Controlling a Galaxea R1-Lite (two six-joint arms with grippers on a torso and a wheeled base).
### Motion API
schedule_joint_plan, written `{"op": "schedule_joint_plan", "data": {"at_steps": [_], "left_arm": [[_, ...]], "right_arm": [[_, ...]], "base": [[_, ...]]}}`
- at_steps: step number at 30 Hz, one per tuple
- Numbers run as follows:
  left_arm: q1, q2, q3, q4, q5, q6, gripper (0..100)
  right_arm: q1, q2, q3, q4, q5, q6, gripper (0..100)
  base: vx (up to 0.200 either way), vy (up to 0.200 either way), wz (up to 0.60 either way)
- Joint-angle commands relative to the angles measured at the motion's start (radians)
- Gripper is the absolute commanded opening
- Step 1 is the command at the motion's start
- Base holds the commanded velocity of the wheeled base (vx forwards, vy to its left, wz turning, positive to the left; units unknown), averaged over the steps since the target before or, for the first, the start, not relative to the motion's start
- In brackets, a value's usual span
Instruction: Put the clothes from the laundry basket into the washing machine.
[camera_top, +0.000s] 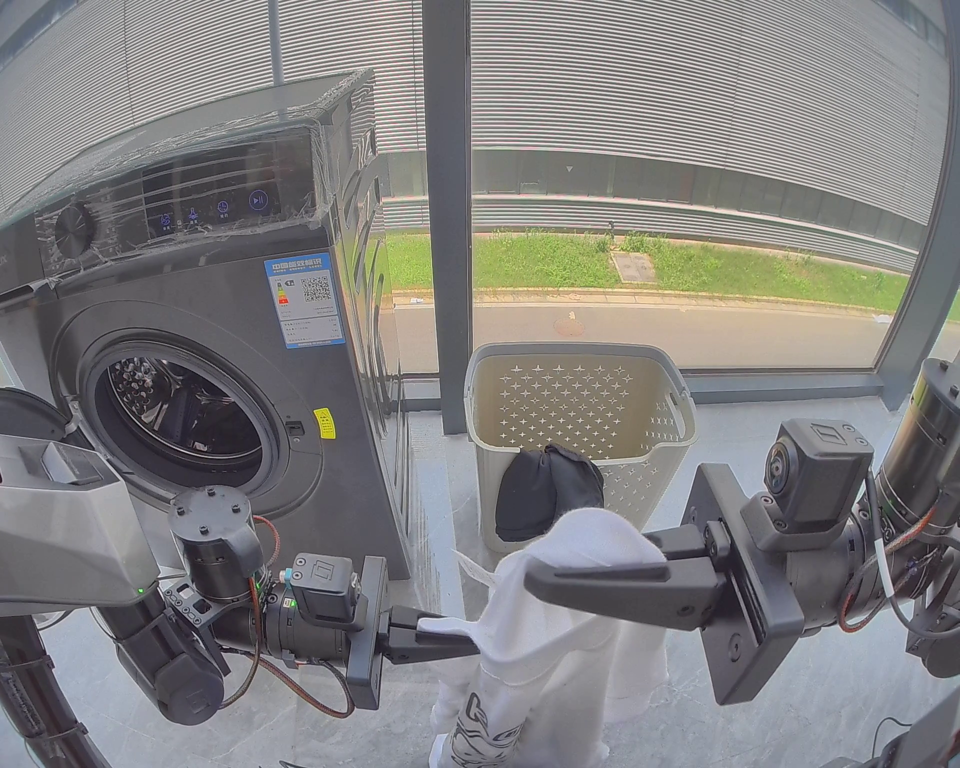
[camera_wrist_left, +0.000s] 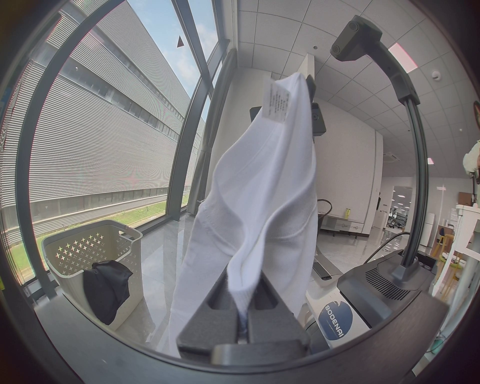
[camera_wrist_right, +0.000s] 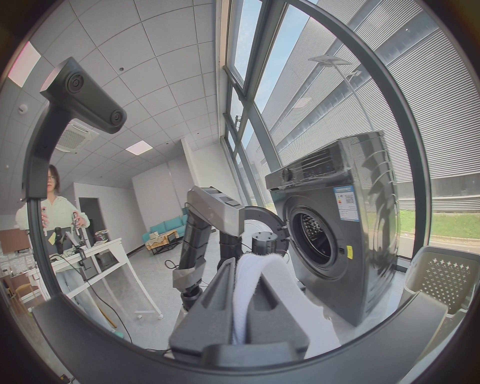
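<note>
Left pincer and right pincer clamp white garment bearing sewn tag.

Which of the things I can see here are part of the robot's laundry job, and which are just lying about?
Part of the job: white garment, gripped by left gripper and right gripper; black garment draped over the laundry basket rim; washing machine, door open.
Just lying about: white table; teal sofa.
</note>
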Motion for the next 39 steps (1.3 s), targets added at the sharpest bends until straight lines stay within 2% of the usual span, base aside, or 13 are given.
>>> {"op": "schedule_joint_plan", "data": {"at_steps": [1, 3, 4, 7, 9, 11, 15, 17, 19, 22, 29, 39], "left_arm": [[0.034, -0.046, -0.043, -0.011, 0.036, -0.027, 0], [0.054, -0.082, -0.09, -0.011, 0.089, -0.073, 0], [0.058, -0.093, -0.106, -0.011, 0.108, -0.083, 0], [0.064, -0.156, -0.19, -0.011, 0.224, -0.155, 0], [0.06, -0.188, -0.225, -0.011, 0.273, -0.185, 0], [0.054, -0.213, -0.245, -0.01, 0.299, -0.206, 0], [0.037, -0.236, -0.253, -0.005, 0.318, -0.212, 0], [0.005, -0.245, -0.262, -0.002, 0.358, -0.218, 0], [-0.031, -0.256, -0.284, 0.002, 0.393, -0.243, 0], [-0.067, -0.274, -0.308, 0.012, 0.418, -0.269, 0], [-0.112, -0.303, -0.222, 0.055, 0.433, -0.261, 0], [-0.113, -0.294, -0.21, 0.056, 0.433, -0.261, 0]], "right_arm": [[-0.118, 0.002, 0.044, 0.0, -0.027, -0.004, 0], [-0.204, -0.006, 0.058, 0.0, -0.027, -0.004, 0], [-0.225, -0.007, 0.06, 0.0, -0.027, -0.004, 0], [-0.322, -0.017, 0.067, 0.0, -0.027, -0.005, 0], [-0.374, -0.02, 0.07, 0.0, -0.028, -0.007, 0], [-0.416, -0.021, 0.076, 0.0, -0.027, -0.013, 0], [-0.44, -0.02, 0.081, 0.0, -0.027, -0.022, 0], [-0.442, -0.021, 0.081, 0.0, -0.027, -0.022, 0], [-0.442, -0.021, 0.072, 0.0, -0.025, -0.022, 0], [-0.442, -0.024, 0.06, 0.0, -0.025, -0.024, 0], [-0.472, -0.053, 0.044, 0.0, -0.025, -0.022, 0], [-0.471, -0.07, 0.044, 0.0, -0.021, -0.022, 0]], "base": [[0.0, 0.0, 0.0], [0.0, 0.0, 0.0], [0.0, 0.0, 0.0], [0.0, 0.0, 0.0], [0.0, 0.0, 0.0], [0.0, 0.0, 0.0], [0.0, 0.0, 0.0], [0.0, 0.0, 0.0], [0.0, 0.0, 0.0], [0.0, 0.0, 0.0], [0.0, 0.0, 0.0], [0.0, 0.0, 0.0]]}}
